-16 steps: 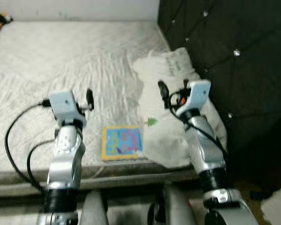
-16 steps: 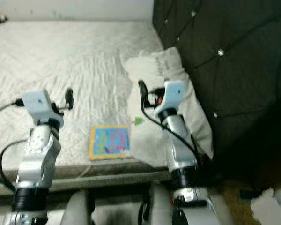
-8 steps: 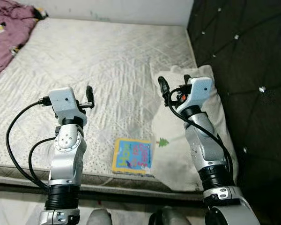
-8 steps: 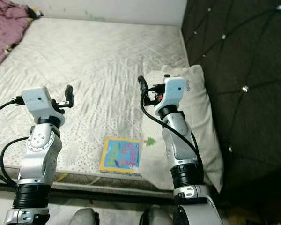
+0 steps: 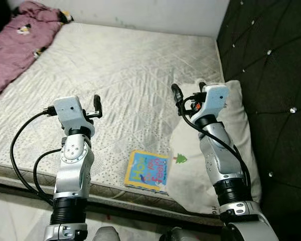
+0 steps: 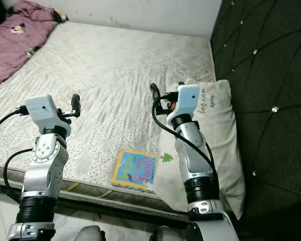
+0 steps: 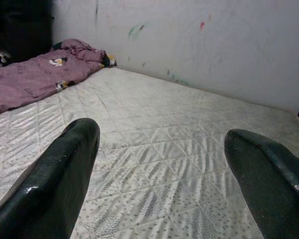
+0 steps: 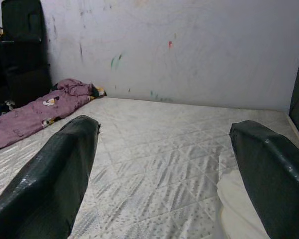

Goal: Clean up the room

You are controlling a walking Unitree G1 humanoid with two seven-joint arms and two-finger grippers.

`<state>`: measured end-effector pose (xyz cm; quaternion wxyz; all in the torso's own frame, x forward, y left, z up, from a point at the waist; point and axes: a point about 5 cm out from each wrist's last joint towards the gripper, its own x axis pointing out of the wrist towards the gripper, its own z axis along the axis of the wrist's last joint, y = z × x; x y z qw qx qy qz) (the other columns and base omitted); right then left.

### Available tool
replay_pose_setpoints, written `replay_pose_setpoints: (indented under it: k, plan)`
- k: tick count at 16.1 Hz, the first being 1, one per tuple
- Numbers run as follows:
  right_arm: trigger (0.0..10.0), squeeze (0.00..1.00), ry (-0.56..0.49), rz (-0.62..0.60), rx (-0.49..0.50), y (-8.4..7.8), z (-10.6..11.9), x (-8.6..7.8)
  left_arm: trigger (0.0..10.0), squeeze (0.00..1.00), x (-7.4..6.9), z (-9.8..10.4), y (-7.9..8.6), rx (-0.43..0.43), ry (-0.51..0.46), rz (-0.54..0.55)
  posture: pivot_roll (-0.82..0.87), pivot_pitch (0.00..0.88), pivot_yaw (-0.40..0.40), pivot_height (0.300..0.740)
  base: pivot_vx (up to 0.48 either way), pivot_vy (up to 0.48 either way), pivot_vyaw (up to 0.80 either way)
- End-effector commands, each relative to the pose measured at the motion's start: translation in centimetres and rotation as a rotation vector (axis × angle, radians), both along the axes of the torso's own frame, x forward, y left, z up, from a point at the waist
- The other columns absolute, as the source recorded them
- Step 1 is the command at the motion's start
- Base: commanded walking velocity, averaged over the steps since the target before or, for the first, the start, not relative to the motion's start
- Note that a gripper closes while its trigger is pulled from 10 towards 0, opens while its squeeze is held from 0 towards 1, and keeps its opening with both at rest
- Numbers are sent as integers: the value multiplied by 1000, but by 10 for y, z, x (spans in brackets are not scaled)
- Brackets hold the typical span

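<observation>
Colourful square picture book (image 5: 147, 171) lies flat at the pale quilted mattress's (image 5: 125, 75) near edge, touching a white pillow (image 5: 231, 145).
Left gripper (image 7: 159, 169) and right gripper (image 8: 164, 164) hover above, fingers spread (both empty); purple blanket (image 5: 20, 45) far-left.

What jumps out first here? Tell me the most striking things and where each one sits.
The bright children's book lies flat at the near edge of the bare mattress, its right side touching the white pillow that rests against the dark tufted headboard. A purple blanket is bunched along the mattress's far left side. The left claw and right claw are both raised above the mattress, open and holding nothing.
</observation>
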<state>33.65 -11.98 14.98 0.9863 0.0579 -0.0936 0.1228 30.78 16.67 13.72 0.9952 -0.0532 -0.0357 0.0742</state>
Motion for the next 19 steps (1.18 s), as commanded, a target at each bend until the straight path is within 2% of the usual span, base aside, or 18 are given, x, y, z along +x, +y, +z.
replay_pose_setpoints:
  k: [1, 3, 8, 10, 12, 15, 19]
  plan:
    - [10000, 0, 12, -7, 0, -3, -2, 0, 10000, 0, 1, 1, -2, -4, 2, -13, 47, 0, -41, 740, 0, 0, 0]
    - [10000, 0, 15, -8, -2, -3, -2, 0, 10000, 0, 1, 0, -2, -14, 7, -11, 48, 0, -43, 740, 0, 0, -266]
    - [10000, 0, 9, -29, -84, -5, -5, 0, 10000, 0, 1, 0, -3, -27, 6, -27, 48, 0, -44, 740, 0, 0, 0]
    - [10000, 0, 14, -24, -42, -6, -4, 0, 10000, 0, 1, 0, -4, -33, 5, -37, 49, 0, -44, 740, 0, 0, 0]
    - [10000, 0, 29, -28, -40, -6, -5, 0, 10000, 0, 1, 0, -5, -36, 4, -42, 49, 0, -44, 740, 0, 0, -800]
    - [10000, 0, 21, -23, -43, -5, -5, 0, 10000, 0, 1, 0, -6, -39, 2, -48, 46, 0, -45, 740, 0, 349, -644]
    - [10000, 0, 21, -15, -43, -5, -5, -1, 10000, 0, 1, 0, -7, -41, -2, -54, 45, 0, -47, 740, 0, 476, 0]
